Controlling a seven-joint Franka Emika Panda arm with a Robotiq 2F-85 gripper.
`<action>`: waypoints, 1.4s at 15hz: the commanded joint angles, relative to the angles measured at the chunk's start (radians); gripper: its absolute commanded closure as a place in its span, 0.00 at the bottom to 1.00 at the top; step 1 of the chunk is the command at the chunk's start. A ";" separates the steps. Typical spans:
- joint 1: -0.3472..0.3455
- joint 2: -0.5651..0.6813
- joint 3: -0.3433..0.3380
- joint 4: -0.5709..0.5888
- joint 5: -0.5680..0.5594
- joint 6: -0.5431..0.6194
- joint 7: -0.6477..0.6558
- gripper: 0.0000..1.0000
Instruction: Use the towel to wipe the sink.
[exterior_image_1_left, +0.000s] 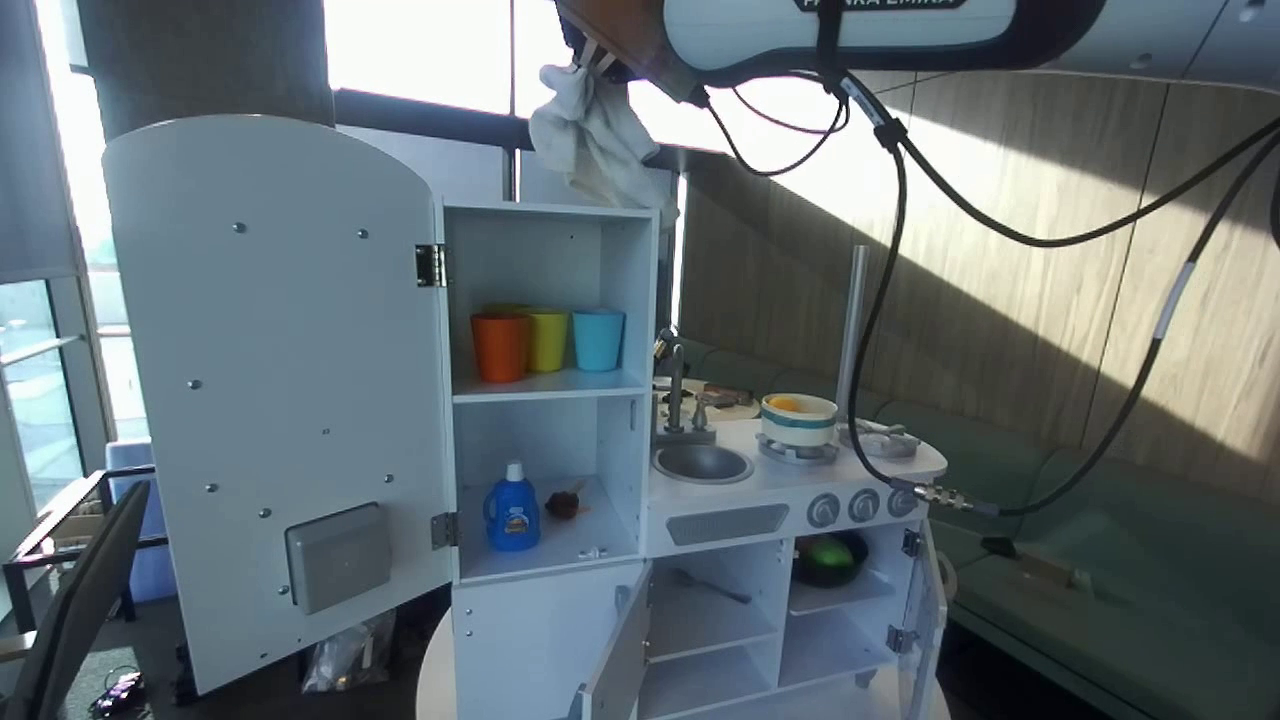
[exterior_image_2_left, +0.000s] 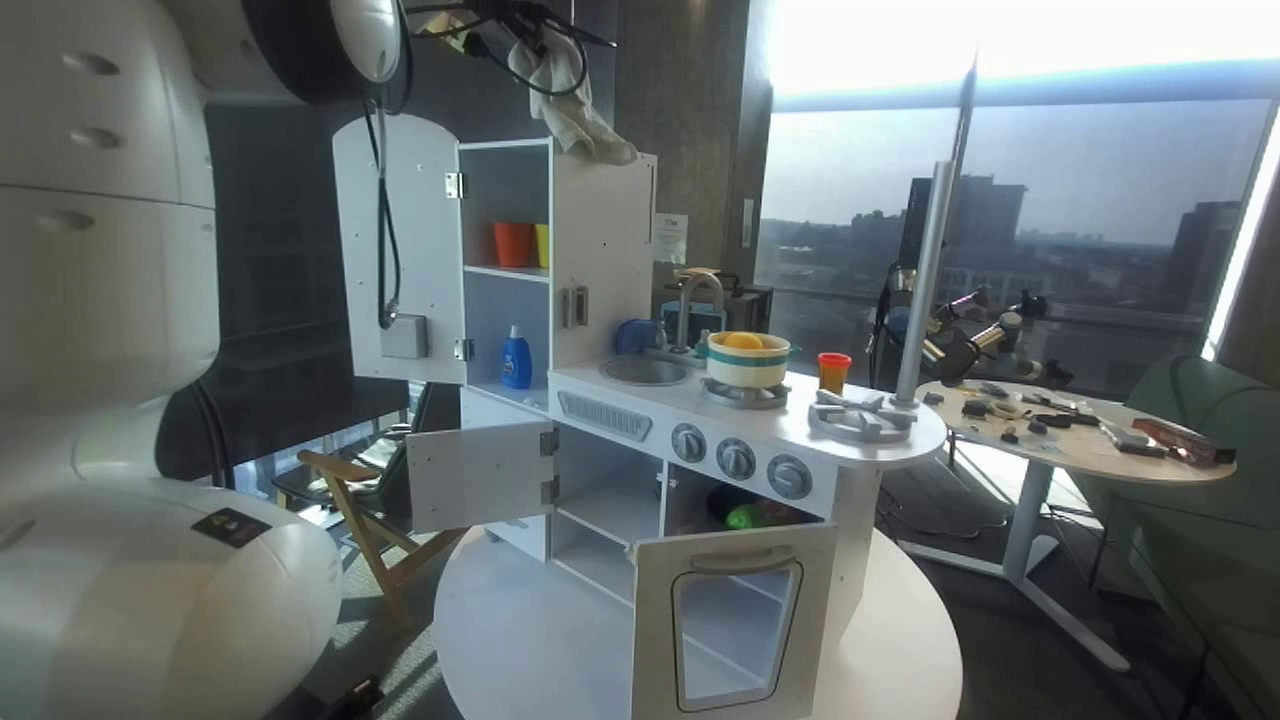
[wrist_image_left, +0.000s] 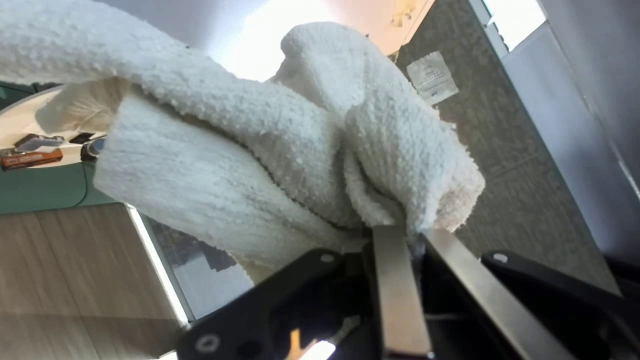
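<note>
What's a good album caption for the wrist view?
White terry towel gripped in the end effector, with a paper sheet on the grey column beyond.

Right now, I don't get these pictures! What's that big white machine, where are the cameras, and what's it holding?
That's a robot arm, which a person steers. Two pictures come from cameras standing apart from it, looking at a play kitchen. The close-up comes from a camera riding on the arm, close to its jaws. They are pinching a white towel, which hangs near the top of a tall cupboard; I can't tell whether it touches. Set into the kitchen's counter is a silver sink, and beside it a pot sits on a burner. The robot's job is to wipe the sink, but the towel isn't there yet.
</note>
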 joint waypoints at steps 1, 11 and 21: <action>0.017 0.083 0.007 0.054 -0.040 0.002 -0.057 0.93; -0.040 0.046 0.029 -0.038 0.139 0.021 -0.222 0.43; -0.115 -0.333 -0.087 -0.369 0.196 -0.122 -0.320 0.00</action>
